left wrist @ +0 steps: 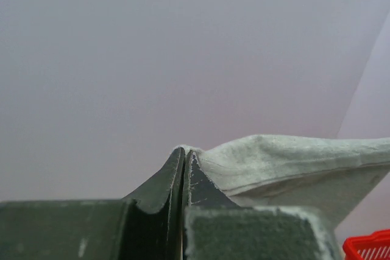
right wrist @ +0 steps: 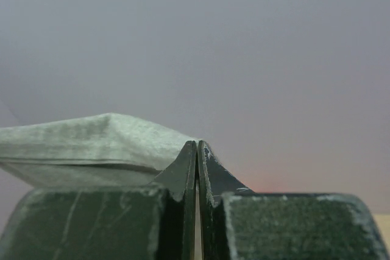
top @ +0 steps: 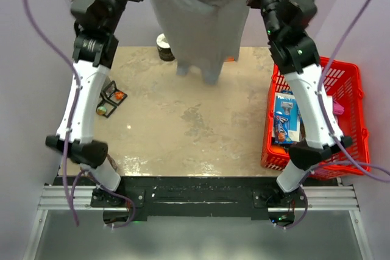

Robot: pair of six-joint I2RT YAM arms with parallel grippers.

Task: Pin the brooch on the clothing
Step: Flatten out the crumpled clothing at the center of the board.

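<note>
**Ana:** Why is the shirt up in the air?

**Me:** I have it hanging between my two arms. My left gripper [left wrist: 184, 150] is squeezed tight on one corner of the grey shirt [top: 198, 16]. My right gripper [right wrist: 197, 144] is squeezed tight on the other corner. Held like that, it hangs flat and wide above the far end of the table [top: 183, 138], with its two straps dangling at the bottom.

**Ana:** So it's upside down?

**Me:** I think so. I hold the bottom edge so the cloth spreads out and can be laid down smooth.

**Ana:** Where's the brooch?

**Me:** Not on the shirt, as far as I can see. There's a tiny orange speck [top: 230, 59] just beside the shirt's right edge, low down. There's also an orange bit [top: 119, 95] in the little black tray [top: 107, 92] by my left arm. Either might be it, but both are too small to tell.

**Ana:** How much is left?

**Me:** Almost all of it, I think. Both grippers are busy, so the shirt has to go down before one can fetch the pin.

**Ana:** Anything to watch?

**Me:** The red basket [top: 350, 74] sits close to my right arm.
</note>
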